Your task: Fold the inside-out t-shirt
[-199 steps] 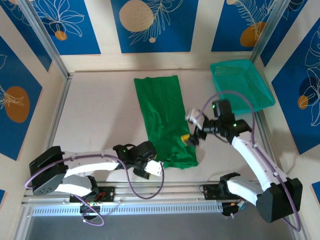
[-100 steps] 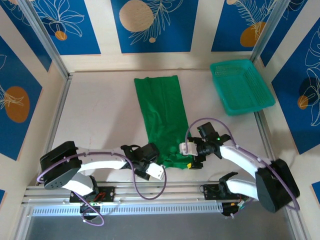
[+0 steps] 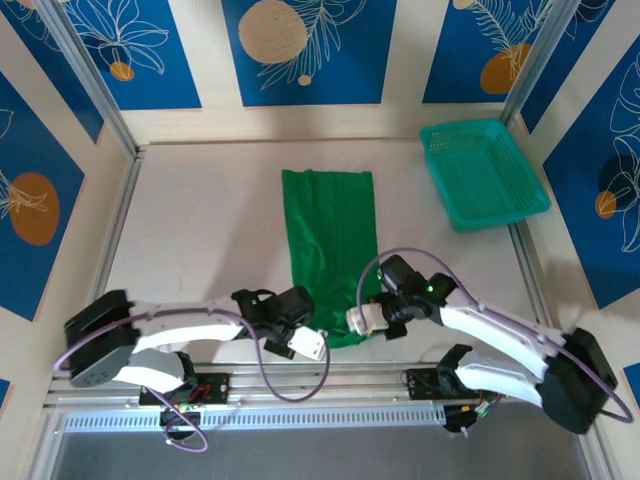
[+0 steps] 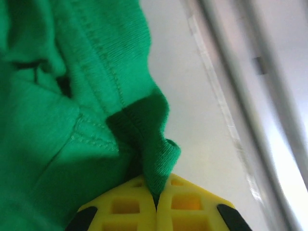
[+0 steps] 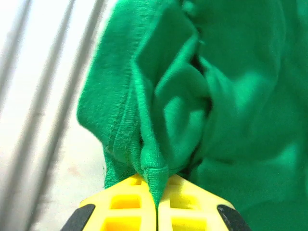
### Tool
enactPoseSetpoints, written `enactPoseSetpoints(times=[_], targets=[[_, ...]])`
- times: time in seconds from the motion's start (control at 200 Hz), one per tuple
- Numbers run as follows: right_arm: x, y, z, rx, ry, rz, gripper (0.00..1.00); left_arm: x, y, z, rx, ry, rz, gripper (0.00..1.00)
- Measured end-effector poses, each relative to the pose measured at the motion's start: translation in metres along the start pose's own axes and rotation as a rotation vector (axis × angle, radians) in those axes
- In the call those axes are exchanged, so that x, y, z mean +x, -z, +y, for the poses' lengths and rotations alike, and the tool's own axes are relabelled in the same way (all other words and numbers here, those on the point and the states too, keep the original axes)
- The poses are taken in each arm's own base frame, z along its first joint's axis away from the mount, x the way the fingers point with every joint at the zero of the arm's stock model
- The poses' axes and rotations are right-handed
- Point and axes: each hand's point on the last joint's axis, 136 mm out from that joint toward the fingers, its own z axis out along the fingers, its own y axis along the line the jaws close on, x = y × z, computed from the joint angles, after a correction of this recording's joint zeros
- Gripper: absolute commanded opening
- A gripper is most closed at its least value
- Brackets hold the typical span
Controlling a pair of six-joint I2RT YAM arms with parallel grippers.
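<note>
I had the left gripper and right gripper pinching the bright green cloth t-shirt at its near corners, ready to fold that end over.

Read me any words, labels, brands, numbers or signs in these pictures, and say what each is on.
No readable text anywhere. The green t-shirt shows plain cloth and stitching, the teal basket is unmarked, and the blue wall panels carry only leaf and circle drawings, no letters.
</note>
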Motion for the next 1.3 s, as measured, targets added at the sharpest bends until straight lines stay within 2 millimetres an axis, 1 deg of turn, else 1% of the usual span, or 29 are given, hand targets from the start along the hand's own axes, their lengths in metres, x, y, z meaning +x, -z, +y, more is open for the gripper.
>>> enactPoseSetpoints(times=[0.085, 0.125, 0.175, 0.25, 0.31, 0.375, 0.445, 0.55, 0.62, 0.66, 0.745, 0.891, 0.921, 0.946, 0.966, 0.981, 1.026, 1.051, 1.066, 1.091, 1.106, 1.126, 1.166, 1.196, 1.246, 1.266, 1.271, 1.291, 1.301], targets=[[-0.019, 0.023, 0.029, -0.047, 0.032, -0.023, 0.0, -0.019, 0.035, -0.011, -0.012, -0.033, -0.053, 0.0], [-0.027, 0.036, 0.039, -0.067, 0.02, -0.04, 0.0, -0.026, 0.052, -0.014, -0.016, -0.036, -0.076, 0.0], [-0.036, 0.052, 0.044, -0.078, -0.008, -0.056, 0.0, -0.035, 0.073, -0.016, -0.013, -0.043, -0.107, 0.0], [-0.043, 0.071, 0.042, -0.08, -0.075, -0.071, 0.0, -0.044, 0.101, -0.012, -0.022, -0.036, -0.129, 0.0], [-0.044, 0.084, 0.034, -0.08, -0.165, -0.083, 0.0, -0.049, 0.118, -0.005, -0.021, -0.027, -0.145, 0.0], [-0.04, 0.093, 0.017, -0.068, -0.289, -0.1, 0.0, -0.046, 0.13, 0.01, -0.018, 0.005, -0.151, 0.0], [-0.03, 0.098, -0.005, -0.04, -0.42, -0.12, 0.0, -0.036, 0.139, 0.036, -0.03, 0.06, -0.143, 0.0], [-0.013, 0.102, -0.034, -0.006, -0.569, -0.14, 0.0, -0.026, 0.143, 0.078, -0.017, 0.105, -0.125, 0.0], [-0.003, 0.106, -0.055, 0.012, -0.644, -0.156, 0.0, -0.026, 0.14, 0.107, -0.005, 0.108, -0.127, 0.0], [0.001, 0.108, -0.066, 0.019, -0.677, -0.168, 0.0, -0.025, 0.136, 0.127, 0.002, 0.11, -0.133, 0.0], [0.01, 0.114, -0.092, 0.038, -0.73, -0.195, 0.0, -0.022, 0.128, 0.16, 0.016, 0.115, -0.162, 0.0], [0.03, 0.119, -0.134, 0.076, -0.803, -0.229, 0.0, 0.0, 0.106, 0.218, 0.021, 0.165, -0.192, 0.0], [0.036, 0.119, -0.144, 0.082, -0.825, -0.241, 0.05, 0.005, 0.1, 0.231, 0.02, 0.184, -0.2, 0.0], [0.041, 0.119, -0.152, 0.088, -0.848, -0.255, 0.07, 0.01, 0.095, 0.241, 0.018, 0.2, -0.209, 0.06], [0.046, 0.119, -0.159, 0.093, -0.867, -0.262, 0.07, 0.014, 0.089, 0.251, 0.013, 0.216, -0.214, 0.13], [0.051, 0.119, -0.165, 0.097, -0.886, -0.274, 0.08, 0.017, 0.086, 0.257, 0.01, 0.231, -0.22, 0.22], [0.065, 0.116, -0.182, 0.111, -0.939, -0.295, 0.14, 0.026, 0.073, 0.279, -0.011, 0.27, -0.234, 0.39], [0.076, 0.112, -0.193, 0.121, -0.98, -0.308, 0.17, 0.032, 0.066, 0.293, -0.027, 0.299, -0.244, 0.51], [0.083, 0.11, -0.2, 0.131, -1.008, -0.309, 0.21, 0.037, 0.059, 0.302, -0.041, 0.324, -0.249, 0.55], [0.095, 0.105, -0.213, 0.152, -1.044, -0.314, 0.34, 0.044, 0.051, 0.315, -0.061, 0.357, -0.254, 0.57], [0.105, 0.1, -0.219, 0.16, -1.094, -0.306, 0.42, 0.05, 0.046, 0.321, -0.071, 0.381, -0.256, 0.57], [0.118, 0.095, -0.23, 0.187, -1.125, -0.293, 0.48, 0.057, 0.038, 0.331, -0.09, 0.414, -0.257, 0.56], [0.146, 0.084, -0.248, 0.233, -1.237, -0.25, 0.51, 0.075, 0.022, 0.347, -0.12, 0.491, -0.249, 0.56], [0.167, 0.075, -0.262, 0.261, -1.318, -0.218, 0.52, 0.088, 0.012, 0.354, -0.133, 0.54, -0.239, 0.56], [0.191, 0.066, -0.283, 0.304, -1.414, -0.191, 0.55, 0.11, -0.004, 0.364, -0.152, 0.636, -0.215, 0.56], [0.2, 0.063, -0.291, 0.329, -1.448, -0.183, 0.57, 0.117, -0.008, 0.365, -0.159, 0.665, -0.203, 0.55], [0.202, 0.062, -0.293, 0.333, -1.455, -0.184, 0.59, 0.12, -0.01, 0.366, -0.162, 0.679, -0.198, 0.55], [0.208, 0.059, -0.298, 0.356, -1.474, -0.18, 0.76, 0.127, -0.013, 0.366, -0.164, 0.713, -0.185, 0.55], [0.21, 0.059, -0.3, 0.367, -1.492, -0.186, 0.81, 0.13, -0.014, 0.367, -0.168, 0.731, -0.179, 0.55]])
